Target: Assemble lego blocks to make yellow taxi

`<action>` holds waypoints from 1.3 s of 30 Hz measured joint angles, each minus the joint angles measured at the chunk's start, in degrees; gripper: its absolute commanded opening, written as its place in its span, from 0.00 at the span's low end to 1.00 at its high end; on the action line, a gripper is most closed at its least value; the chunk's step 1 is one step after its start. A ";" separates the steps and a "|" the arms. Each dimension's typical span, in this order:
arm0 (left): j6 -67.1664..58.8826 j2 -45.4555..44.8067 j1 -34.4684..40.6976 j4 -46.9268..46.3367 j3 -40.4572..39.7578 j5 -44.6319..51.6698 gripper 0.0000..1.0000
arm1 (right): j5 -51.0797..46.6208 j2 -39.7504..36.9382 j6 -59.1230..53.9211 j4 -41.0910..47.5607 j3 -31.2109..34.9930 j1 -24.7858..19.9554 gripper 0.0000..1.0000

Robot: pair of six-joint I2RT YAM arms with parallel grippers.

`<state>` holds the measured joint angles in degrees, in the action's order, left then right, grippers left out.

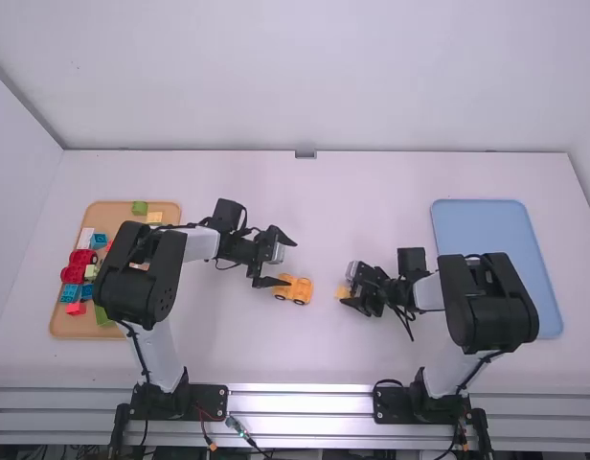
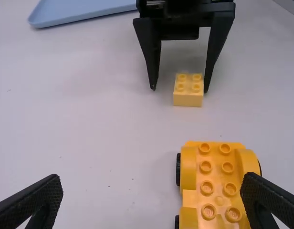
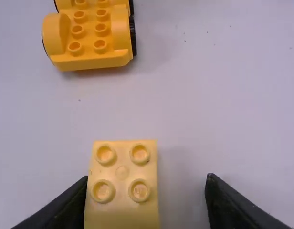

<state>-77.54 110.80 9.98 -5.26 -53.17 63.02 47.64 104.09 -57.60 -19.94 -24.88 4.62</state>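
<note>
My left gripper (image 1: 286,262) is at the table's middle, open, its lower finger beside the yellow wheeled car base (image 1: 295,289). In the left wrist view the left gripper (image 2: 154,191) has the studded car base (image 2: 217,186) near its right finger. Right of the base in the high view, my right gripper (image 1: 348,289) stands low around a small yellow block (image 1: 343,292). In the right wrist view that light yellow four-stud block (image 3: 121,186) lies against one finger of the right gripper (image 3: 147,183), with a gap to the other; the gripper is open.
A tan tray (image 1: 70,328) with several coloured blocks sits at the far left, partly under the left arm. A blue tray (image 1: 487,230) lies on the right, partly behind the right arm. White walls (image 1: 305,77) border the table's far edge.
</note>
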 measured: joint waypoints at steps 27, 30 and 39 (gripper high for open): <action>0.00 -0.02 0.59 12.72 10.21 -1.29 0.99 | 8.98 0.00 -0.59 -8.55 0.02 -1.16 0.16; 0.57 0.00 1.03 17.07 13.20 -1.27 0.97 | 10.71 0.00 2.03 -6.08 -1.51 -0.81 0.14; 5.18 4.42 1.07 20.92 13.03 -0.48 0.94 | 10.51 -0.02 4.04 0.74 -8.15 4.66 0.14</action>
<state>-72.36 115.22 11.05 15.66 -40.14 62.54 58.15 104.07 -53.56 -19.20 -33.04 9.28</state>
